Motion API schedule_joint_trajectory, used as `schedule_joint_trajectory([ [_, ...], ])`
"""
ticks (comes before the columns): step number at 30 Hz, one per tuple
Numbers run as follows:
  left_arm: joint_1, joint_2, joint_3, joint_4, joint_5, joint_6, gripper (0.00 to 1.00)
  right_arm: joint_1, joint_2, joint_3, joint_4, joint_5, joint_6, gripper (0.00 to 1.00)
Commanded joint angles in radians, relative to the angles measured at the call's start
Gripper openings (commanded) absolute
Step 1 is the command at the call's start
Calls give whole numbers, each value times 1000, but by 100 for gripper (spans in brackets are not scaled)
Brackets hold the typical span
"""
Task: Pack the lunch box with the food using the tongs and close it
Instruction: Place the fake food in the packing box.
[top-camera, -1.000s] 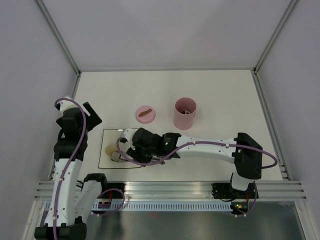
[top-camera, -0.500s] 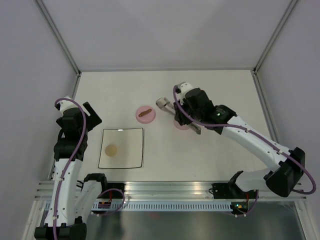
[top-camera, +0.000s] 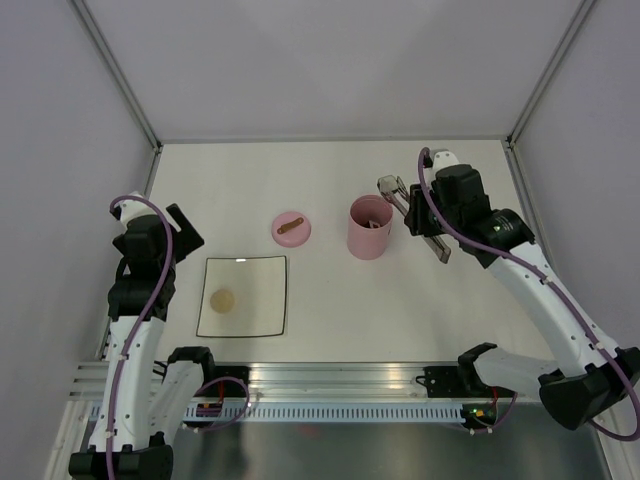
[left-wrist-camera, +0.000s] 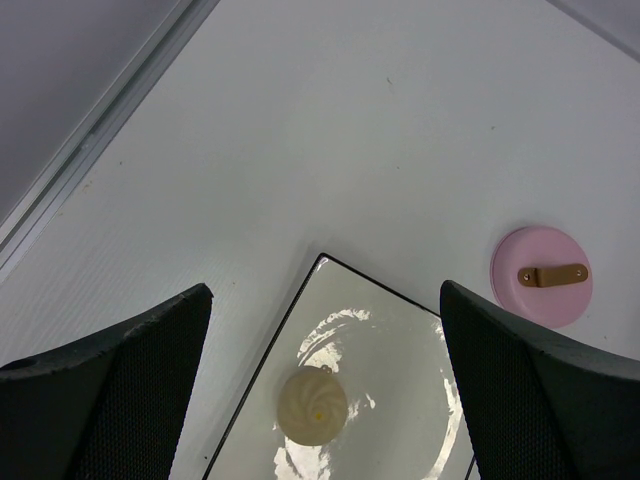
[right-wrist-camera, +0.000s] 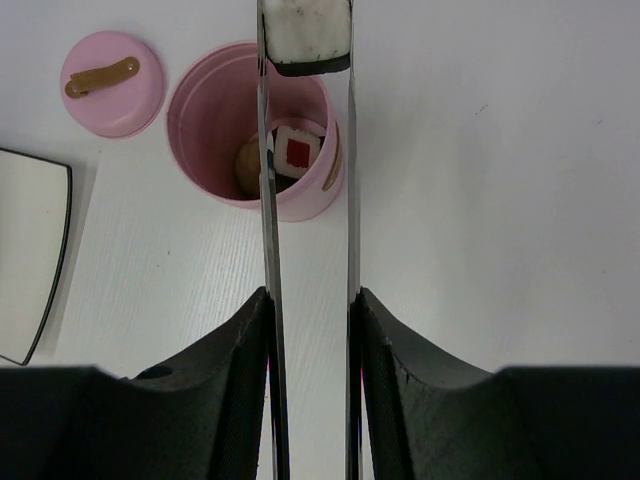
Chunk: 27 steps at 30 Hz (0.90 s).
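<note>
Right wrist view: the right pincer (right-wrist-camera: 310, 335) is partly closed on the tongs (right-wrist-camera: 266, 250). It squeezes both arms so the tips clamp a black-and-white roll (right-wrist-camera: 305, 30). We judge the step in hand to be carrying this piece to the lunch box (right-wrist-camera: 185, 120).

The box stands upright on the table (top-camera: 330, 300) w/ its mouth open. Inside we see a red-centred roll (right-wrist-camera: 297, 150) and a brown ball (right-wrist-camera: 248, 165); we cannot tell whether there is more.

From above, the held roll hangs just beyond the far rim, not over the mouth, and the pincer is to the right of the box. The next move calls for drawing the tips back over the opening, then easing the squeeze so the tongs spring apart.

Left to do, approx.: one beige ball (top-camera: 222, 299) on the plate (top-camera: 265, 270), and the lid (top-camera: 291, 228), which lies near the box, apart from it. The left pincer (top-camera: 178, 232) hangs wide open and empty to the left of the plate.
</note>
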Motion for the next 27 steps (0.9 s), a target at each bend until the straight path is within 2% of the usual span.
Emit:
schedule_joint_trajectory([
  [1,2,4,2,14,8,16,100,-1,-40,-17,0,-77,39,28],
  [6,2,6,2,16,8,18,100,-1,-39,-23,-2,-155,28,29],
  [13,3,7,1,16,5,18,100,0,-23,-46,23,-167,14,32],
  [15,2,7,1,16,3,18,100,-1,-19,-45,17,-170,11,36],
  [20,2,10,2,14,3,18,100,1,-20,-38,13,-180,11,54],
  [23,2,10,1,14,3,18,100,0,-22,-34,6,-176,10,58],
  [27,3,9,2,14,3,19,100,0,-25,-29,0,-172,8,59],
])
